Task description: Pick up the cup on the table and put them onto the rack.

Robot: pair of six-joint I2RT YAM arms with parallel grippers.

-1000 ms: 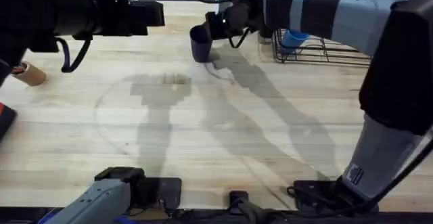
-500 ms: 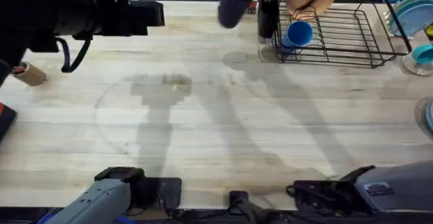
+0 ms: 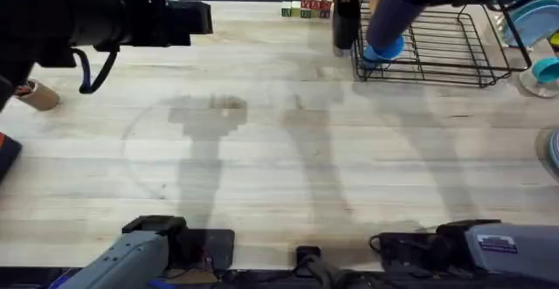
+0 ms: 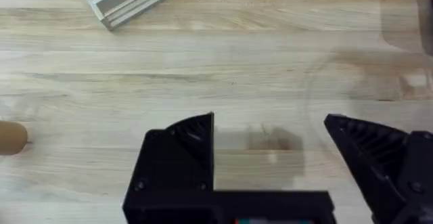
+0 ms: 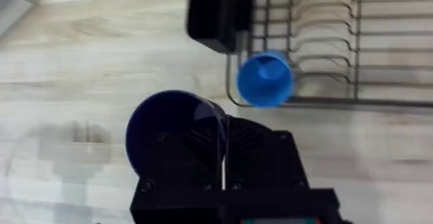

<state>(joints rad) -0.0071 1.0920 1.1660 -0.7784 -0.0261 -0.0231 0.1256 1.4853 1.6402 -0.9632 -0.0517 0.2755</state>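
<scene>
Two cups | navy cup clamped in right tool | blue cup in rack | left tool apart

Bright, even overhead lighting, soft grey arm shadows across the pale wooden table, no harsh glare, dark blue cup motion-blurred overhead, fingers soft-focused in the wrist views, table grain beyond them sharper.
</scene>
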